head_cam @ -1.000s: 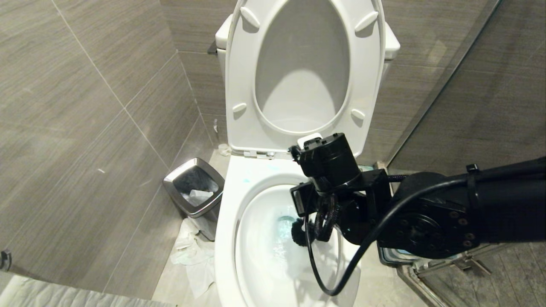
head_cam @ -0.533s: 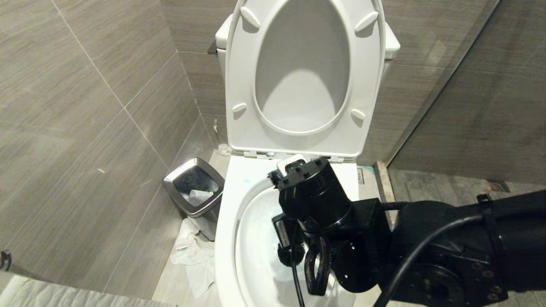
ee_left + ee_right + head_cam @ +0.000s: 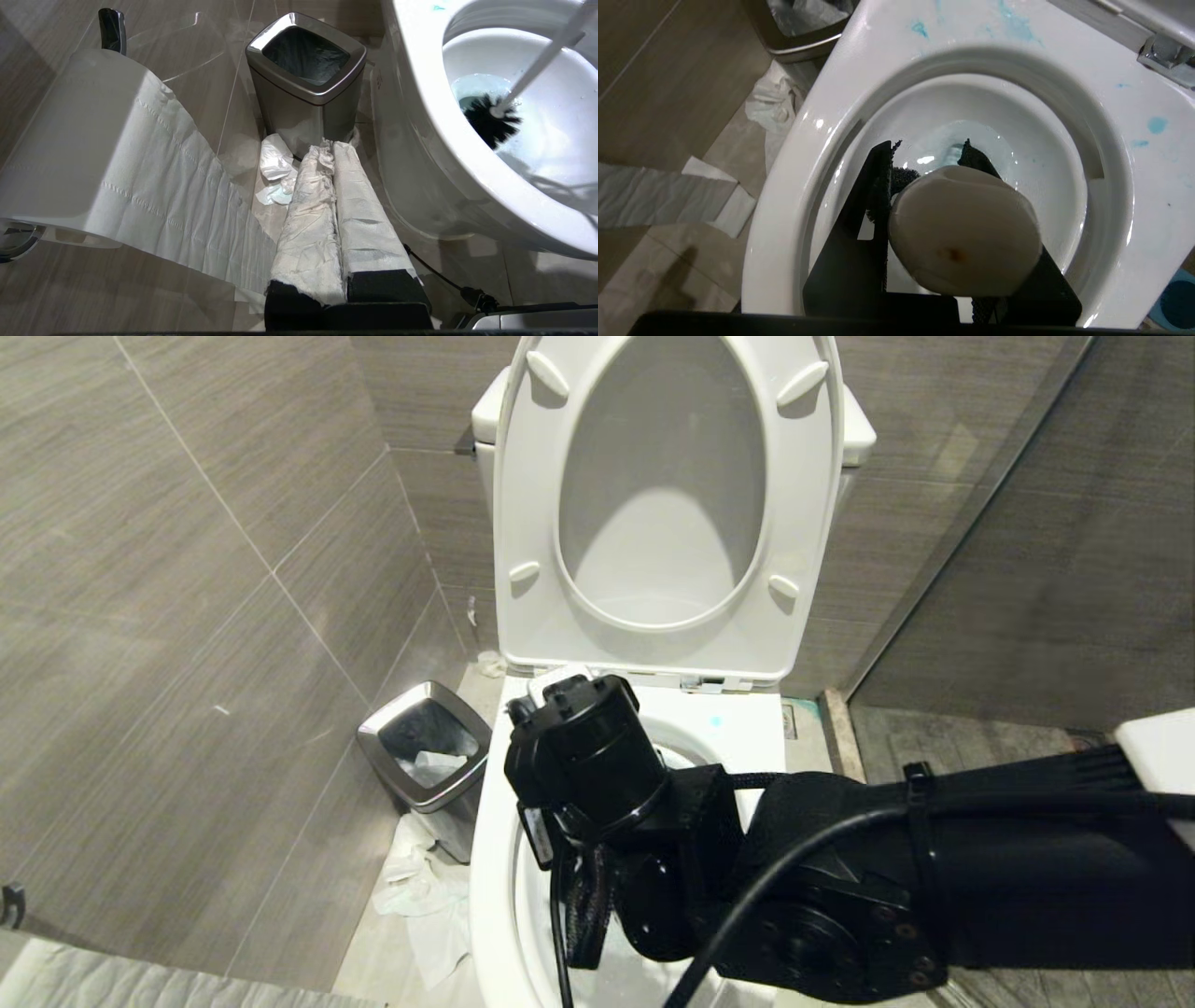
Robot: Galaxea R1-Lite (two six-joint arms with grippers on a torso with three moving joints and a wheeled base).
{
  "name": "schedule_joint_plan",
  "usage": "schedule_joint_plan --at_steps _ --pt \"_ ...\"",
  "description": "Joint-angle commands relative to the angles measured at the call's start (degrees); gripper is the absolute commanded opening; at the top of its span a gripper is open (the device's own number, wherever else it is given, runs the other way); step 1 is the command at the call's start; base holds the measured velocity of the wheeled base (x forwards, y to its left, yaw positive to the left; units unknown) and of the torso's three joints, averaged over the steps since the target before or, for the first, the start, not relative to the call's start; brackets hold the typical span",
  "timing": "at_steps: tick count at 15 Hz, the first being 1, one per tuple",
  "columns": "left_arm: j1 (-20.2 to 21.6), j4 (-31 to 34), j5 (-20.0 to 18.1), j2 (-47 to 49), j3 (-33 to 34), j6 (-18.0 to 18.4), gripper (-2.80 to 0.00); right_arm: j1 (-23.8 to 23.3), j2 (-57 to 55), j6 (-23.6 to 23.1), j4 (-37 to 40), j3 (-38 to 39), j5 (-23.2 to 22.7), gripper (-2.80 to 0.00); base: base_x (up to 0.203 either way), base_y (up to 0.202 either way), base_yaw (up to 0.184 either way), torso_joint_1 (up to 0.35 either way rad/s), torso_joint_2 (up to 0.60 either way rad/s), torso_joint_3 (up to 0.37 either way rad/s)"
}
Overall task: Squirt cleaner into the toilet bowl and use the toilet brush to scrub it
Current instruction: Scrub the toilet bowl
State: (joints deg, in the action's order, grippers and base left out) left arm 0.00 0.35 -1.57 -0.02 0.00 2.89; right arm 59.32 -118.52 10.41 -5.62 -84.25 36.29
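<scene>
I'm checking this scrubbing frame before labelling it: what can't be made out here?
- Head view: the right arm hides the toilet brush head and most of the toilet bowl.
- Right wrist view: the handle's end covers the bristles; the right gripper is clamped on it.
- Left wrist view: the handle's top is cut off.
- No cleaner bottle shows.

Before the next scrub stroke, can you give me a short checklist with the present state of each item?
1. Right gripper shut on the brush handle: ok, the rounded handle end sits between its fingers.
2. Bristle head inside the bowl, in the blue-tinted water: ok in the left wrist view.
3. Cleaner in the bowl: ok, the water is pale blue; smears also lie on the rim.
4. Seat and lid raised clear: ok.
5. Left gripper parked low beside the bowl, shut, its fingers wrapped in paper: ok.
6. Bin apart from the bowl: ok.
</scene>
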Motion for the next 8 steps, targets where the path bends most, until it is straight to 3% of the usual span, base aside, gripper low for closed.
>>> schedule_joint_plan --at_steps 1,8 --pt "0.0 0.0 0.0 0.0 0.1 0.0 -2.8 -0.9 -3.9 -0.1 0.0 -4.0 0.4 -2.8 0.0 0.0 0.0 0.0 0.0 0.0" --pt "0.0 0.0 0.0 0.0 0.1 0.0 -2.8 -9.4 -4.6 -3.8 0.3 -11.4 1.0 -2.8 0.0 0.0 0.0 0.0 0.0 0.0"
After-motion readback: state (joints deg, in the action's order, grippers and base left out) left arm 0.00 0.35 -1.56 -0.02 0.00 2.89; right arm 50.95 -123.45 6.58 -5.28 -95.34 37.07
